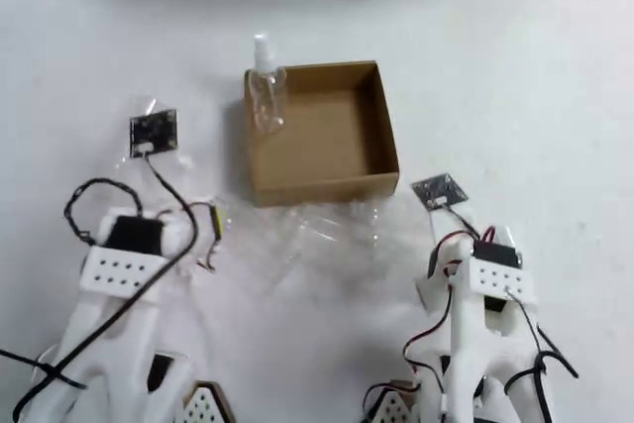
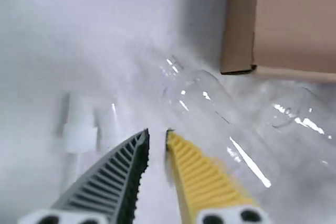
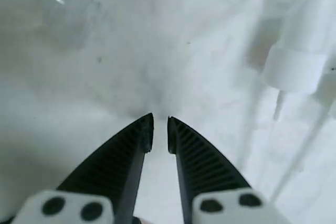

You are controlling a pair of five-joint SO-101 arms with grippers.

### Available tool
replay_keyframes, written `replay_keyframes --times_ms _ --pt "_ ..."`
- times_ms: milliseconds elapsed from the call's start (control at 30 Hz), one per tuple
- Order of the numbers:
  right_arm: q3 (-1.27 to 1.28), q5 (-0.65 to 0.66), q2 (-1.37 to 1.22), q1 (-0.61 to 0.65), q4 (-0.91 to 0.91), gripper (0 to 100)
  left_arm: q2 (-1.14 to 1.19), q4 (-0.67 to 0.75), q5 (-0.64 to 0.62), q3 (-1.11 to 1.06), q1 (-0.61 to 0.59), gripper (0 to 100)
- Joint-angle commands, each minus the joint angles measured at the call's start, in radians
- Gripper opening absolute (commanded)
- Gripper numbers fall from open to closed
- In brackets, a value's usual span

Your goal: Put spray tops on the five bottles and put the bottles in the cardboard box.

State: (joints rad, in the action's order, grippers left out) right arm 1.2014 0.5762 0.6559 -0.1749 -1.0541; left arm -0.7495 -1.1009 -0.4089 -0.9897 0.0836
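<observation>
Grey and yellow fingers of the left gripper sit closest. They are pushed nearly together with just a thin crack between them, and they hold nothing. Just past their tips a clear bottle lies on its side on the white table. A second clear bottle lies beside it, out past the yellow finger. On the grey finger's side, near the tips, a white spray top rests on the table. Farther ahead, beyond the two bottles, is a corner of the cardboard box.

The right gripper has two black fingers. They are nearly together too, and nothing is between them. Ahead of it and off to one side lies another spray top, white, with a thin tube hanging from it. A blurry bottle lies farther ahead on the other side.

From above, the box is open and sits ahead of both arms, between them. A capped bottle stands at the box's far corner on the left arm's side. I cannot tell if it is inside the box or just outside it.
</observation>
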Motion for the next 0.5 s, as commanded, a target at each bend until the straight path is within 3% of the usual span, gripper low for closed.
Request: replay_keyframes --times_ms 0,133,467 --pt "0.0 0.011 0.03 -0.005 0.024 1.5 -0.028 -0.005 -0.068 0.06 0.087 17" --pt "0.002 0.012 0.025 -0.004 0.025 1.5 -0.027 0.005 -0.094 0.058 0.111 30" --pt "0.002 0.012 0.022 -0.004 0.025 1.5 -0.025 0.203 -0.152 -0.11 0.111 31"
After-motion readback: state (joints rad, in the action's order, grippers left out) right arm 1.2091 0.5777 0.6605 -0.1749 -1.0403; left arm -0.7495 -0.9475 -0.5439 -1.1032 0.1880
